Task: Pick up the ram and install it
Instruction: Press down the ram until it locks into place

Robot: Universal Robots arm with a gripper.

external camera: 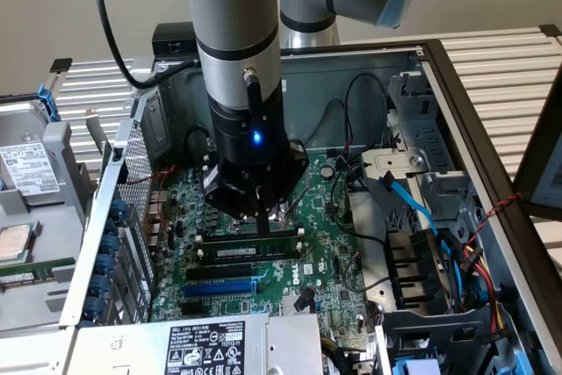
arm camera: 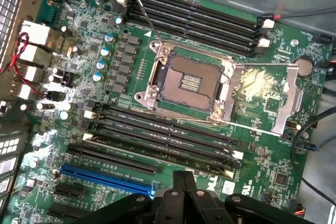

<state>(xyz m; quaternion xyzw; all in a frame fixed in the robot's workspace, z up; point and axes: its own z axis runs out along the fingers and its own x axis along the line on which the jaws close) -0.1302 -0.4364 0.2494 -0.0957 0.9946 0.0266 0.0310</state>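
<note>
The ram [external camera: 250,252], a dark-green stick with a small white label, stands on edge along the memory slots [external camera: 250,237] of the motherboard [external camera: 325,261] inside the open computer case. My gripper [external camera: 266,224] hangs straight down over the ram, just above its top edge near the middle. I cannot tell whether they touch. In the wrist view the gripper [arm camera: 184,182] sits over the lower bank of black memory slots [arm camera: 163,129], at the slot closest to the expansion slots.
A blue expansion slot [external camera: 219,288] [arm camera: 105,178] lies in front of the ram. The bare processor socket [arm camera: 191,80] sits between two slot banks. Blue and black cables [external camera: 413,208] crowd the exterior view's right. A power supply [external camera: 206,344] is in front, and a drive cage [external camera: 26,173] stands outside the case.
</note>
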